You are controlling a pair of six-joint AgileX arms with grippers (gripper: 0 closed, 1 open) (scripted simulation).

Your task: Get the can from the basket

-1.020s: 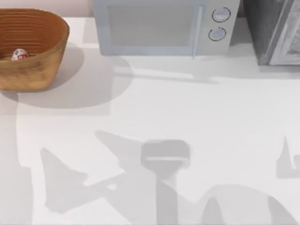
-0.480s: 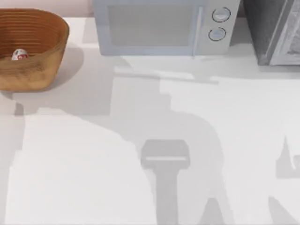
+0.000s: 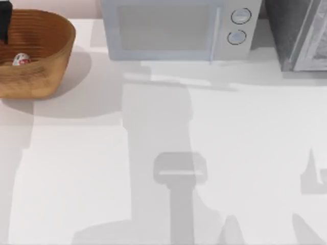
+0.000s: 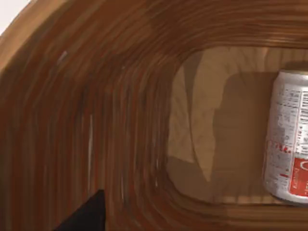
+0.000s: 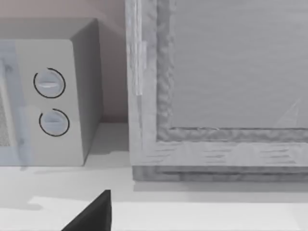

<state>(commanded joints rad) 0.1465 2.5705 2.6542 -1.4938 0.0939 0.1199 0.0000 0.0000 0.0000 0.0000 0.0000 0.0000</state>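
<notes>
The can (image 4: pixel 288 137) lies on its side on the floor of the basket (image 3: pixel 48 61), at the desk's far left. My left gripper (image 3: pixel 4 20) hovers over the rim; whether its fingers are apart, I cannot tell. A careless descent might clip the wicker wall or roll the can away.
</notes>
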